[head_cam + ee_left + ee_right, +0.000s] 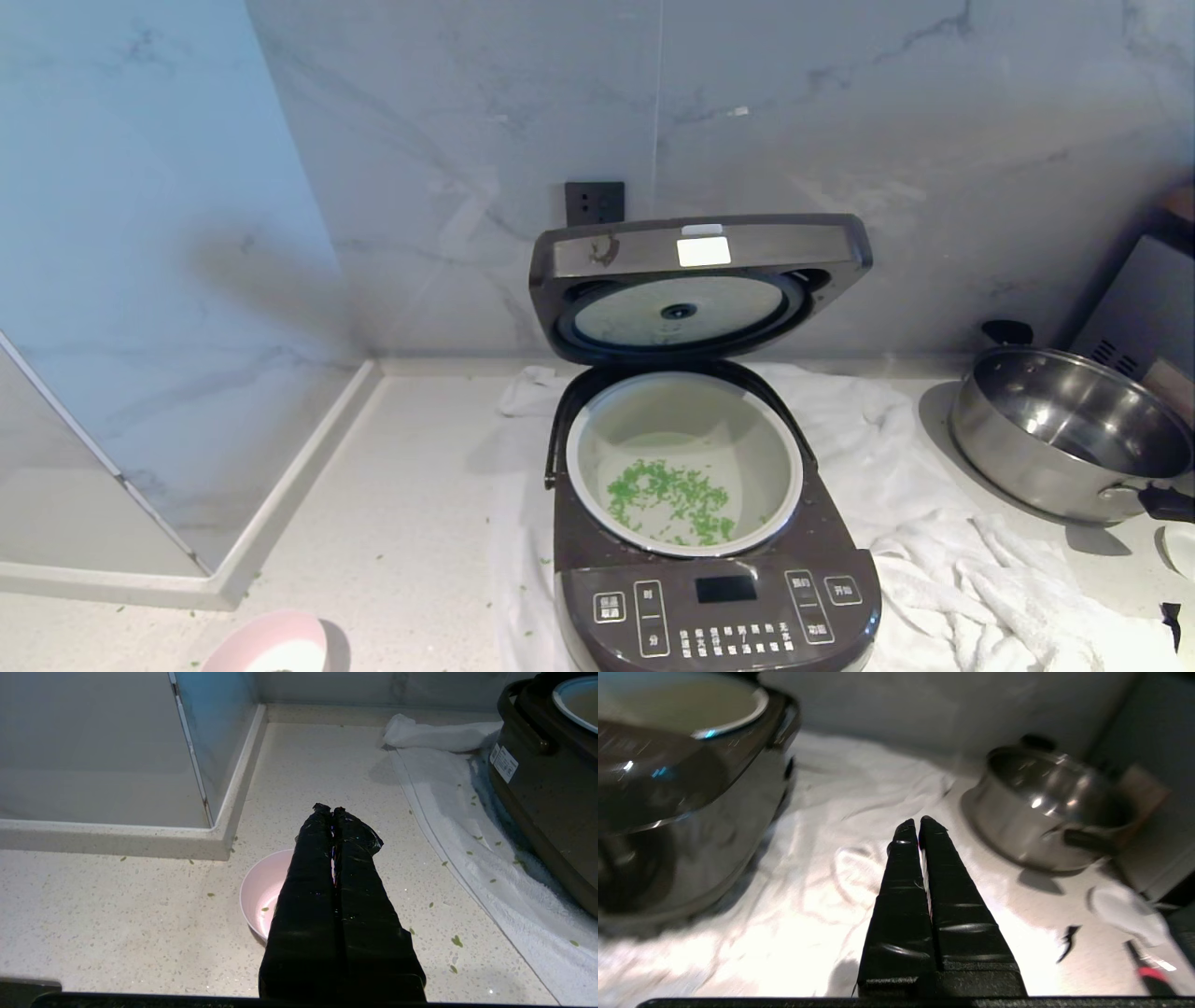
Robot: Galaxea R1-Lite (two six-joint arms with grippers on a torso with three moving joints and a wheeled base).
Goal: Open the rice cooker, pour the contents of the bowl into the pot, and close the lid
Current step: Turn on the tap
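Head view: one dark brown rice cooker (714,579), hinged lid (700,280) raised, one white pot (684,462) holding chopped green bits (667,499). One pale pink bowl (266,644) stands on the bench (411,523); one steel pan (1064,443).

Left wrist view: left hand (332,810) pressed together above the bowl.

Right wrist view: right hand (919,822) pressed together over white cloth (822,868).

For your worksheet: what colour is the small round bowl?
Pale pink bowl; left wrist view.

We count one rice cooker (714,560), one pot (684,462) inside it, one pink bowl (261,898) under our left fingers (322,858). One steel pan (1045,812) lies beyond our right fingers (945,868), plus one white towel (934,523).
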